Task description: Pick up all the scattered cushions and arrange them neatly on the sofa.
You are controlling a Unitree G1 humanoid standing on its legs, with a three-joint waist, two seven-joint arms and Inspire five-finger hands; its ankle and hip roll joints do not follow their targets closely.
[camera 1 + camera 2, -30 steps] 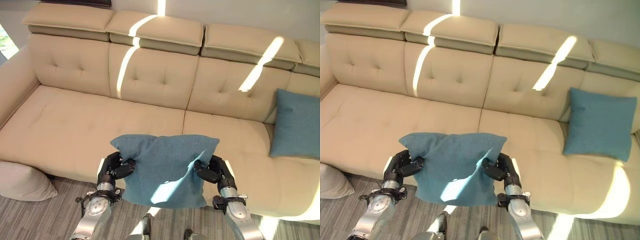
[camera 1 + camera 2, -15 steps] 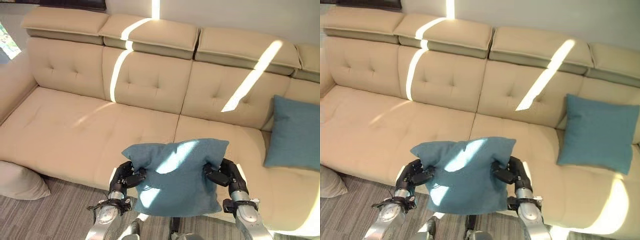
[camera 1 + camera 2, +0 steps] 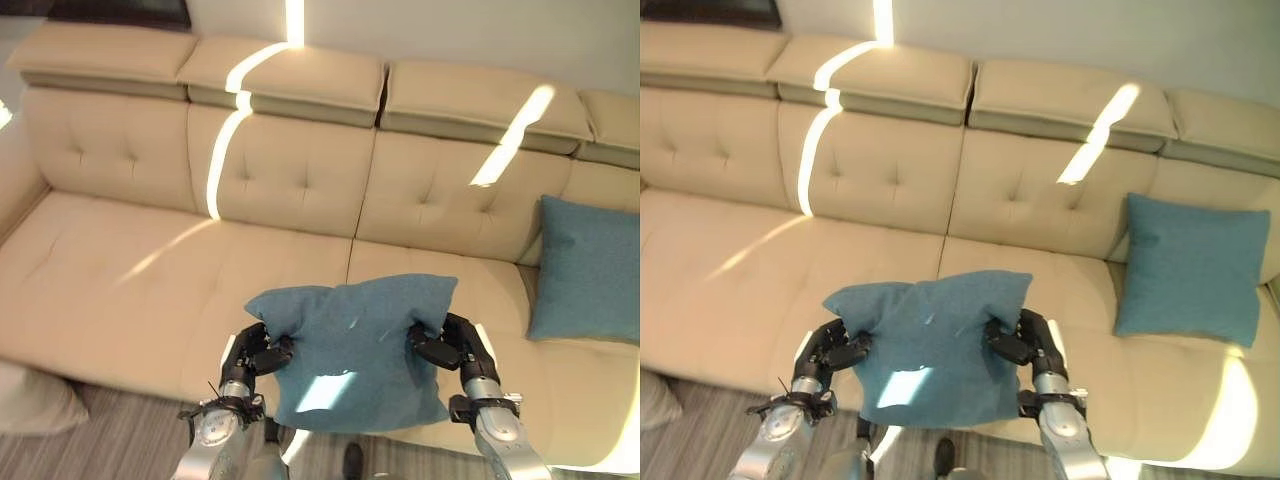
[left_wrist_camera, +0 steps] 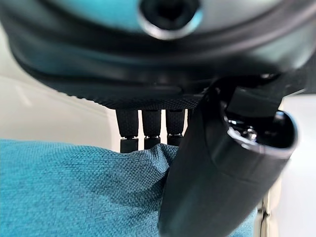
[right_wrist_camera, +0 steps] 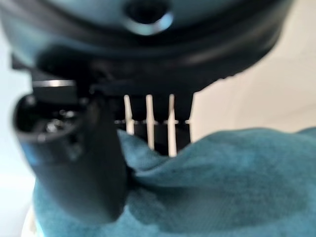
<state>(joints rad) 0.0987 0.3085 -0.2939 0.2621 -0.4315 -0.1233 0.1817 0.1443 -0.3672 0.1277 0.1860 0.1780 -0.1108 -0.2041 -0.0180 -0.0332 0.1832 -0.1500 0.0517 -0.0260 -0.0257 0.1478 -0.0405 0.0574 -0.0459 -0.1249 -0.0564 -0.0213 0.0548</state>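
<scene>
A teal cushion [image 3: 352, 345] hangs in front of the beige sofa [image 3: 160, 270], just above its seat's front edge near the middle. My left hand [image 3: 255, 353] is shut on the cushion's left upper corner, thumb and fingers pinching the cloth [image 4: 74, 187]. My right hand [image 3: 448, 345] is shut on the right upper corner [image 5: 212, 182] in the same way. A second teal cushion [image 3: 586, 270] leans upright against the sofa's back at the far right.
A pale beige cushion [image 3: 30, 400] lies on the grey striped floor at the lower left, beside the sofa's front. The sofa seat to the left and centre is bare, with strips of sunlight across the back.
The camera has shifted closer to the sofa and a little right. The held cushion now sits over the seat's front edge; both hands keep their hold.
</scene>
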